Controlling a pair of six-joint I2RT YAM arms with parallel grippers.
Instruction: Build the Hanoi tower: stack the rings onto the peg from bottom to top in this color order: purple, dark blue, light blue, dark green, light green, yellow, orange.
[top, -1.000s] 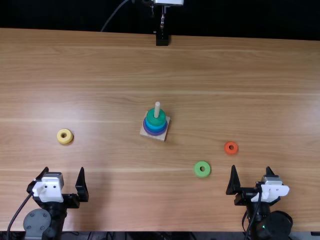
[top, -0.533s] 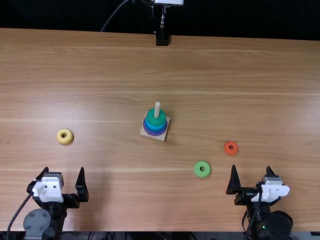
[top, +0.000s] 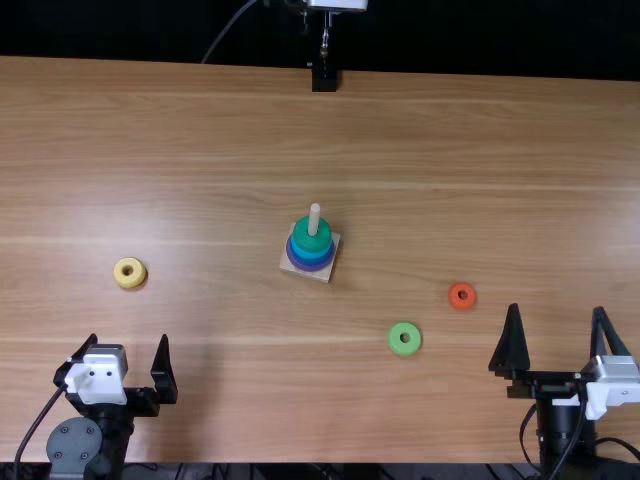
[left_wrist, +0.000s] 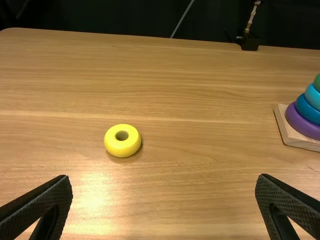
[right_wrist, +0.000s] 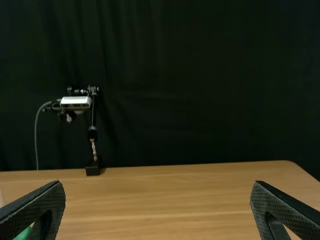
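green ring (top: 404, 350) lies flat on the table (top: 200, 180), near the orange ring (top: 463, 304). the right gripper (top: 557, 307), spread and empty, should straddle it evenly, pinch squarely, then centre its hole over the peg (top: 314, 218) before lowering; the left gripper (top: 129, 336) is also spread, empty.

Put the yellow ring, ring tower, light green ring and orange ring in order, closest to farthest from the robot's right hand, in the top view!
From the right hand:
1. Orange ring, to its left
2. Light green ring, farther left
3. Ring tower, near the table's middle
4. Yellow ring, way over on the left side
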